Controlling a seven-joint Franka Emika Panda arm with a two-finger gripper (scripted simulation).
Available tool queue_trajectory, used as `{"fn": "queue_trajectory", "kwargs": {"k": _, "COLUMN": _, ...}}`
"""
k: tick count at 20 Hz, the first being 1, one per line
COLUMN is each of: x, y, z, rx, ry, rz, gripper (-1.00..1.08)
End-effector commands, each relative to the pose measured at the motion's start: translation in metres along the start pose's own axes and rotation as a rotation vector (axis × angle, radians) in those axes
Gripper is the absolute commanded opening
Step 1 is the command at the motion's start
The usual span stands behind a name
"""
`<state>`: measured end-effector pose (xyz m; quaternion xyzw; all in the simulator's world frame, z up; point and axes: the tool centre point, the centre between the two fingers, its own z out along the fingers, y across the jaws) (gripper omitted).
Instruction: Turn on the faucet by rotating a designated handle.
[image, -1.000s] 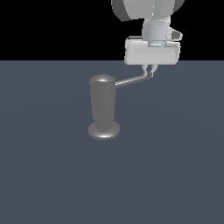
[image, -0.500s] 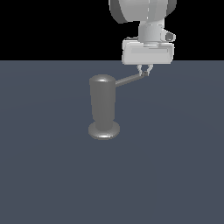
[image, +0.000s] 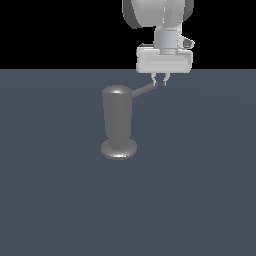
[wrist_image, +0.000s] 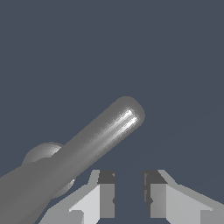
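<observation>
Faucet (image: 118, 122) stood upright on the dark floor (image: 200, 190), its handle (image: 145, 89) reaching sideways up to the fingertips. The gripper (image: 159, 83) hung over the rod's rounded tip, fingers (wrist_image: 101, 197) slightly parted, gripping nothing; the tip lay just beside them, not between.

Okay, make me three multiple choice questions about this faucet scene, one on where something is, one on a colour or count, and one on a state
1. Where is the gripper in the exterior view?
A. at the handle's outer tip
B. down by the disc base
C. on the faucet's domed top

2. What colour is the faucet?
A. red
B. glossy grey
C. gold

3. How do the gripper's fingers stand?
A. clamped on the cylinder
B. apart, nothing between them
C. shut flat together

Answers: 1 A, the fingertips hang at the end of the handle. 2 B, the body shines metallic grey. 3 B, the wrist view shows an empty gap between them.
</observation>
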<state>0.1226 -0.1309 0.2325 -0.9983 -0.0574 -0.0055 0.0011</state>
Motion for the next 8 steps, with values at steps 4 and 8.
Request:
{"fn": "queue_trajectory", "kwargs": {"k": 4, "x": 0.012, "y": 0.003, "z": 0.012, "rx": -0.001, "ry": -0.009, "rz": 0.009, "gripper": -1.0}}
{"fn": "queue_trajectory", "kwargs": {"k": 8, "x": 0.019, "y": 0.003, "z": 0.013, "rx": -0.002, "ry": -0.01, "rz": 0.011, "gripper": -1.0}}
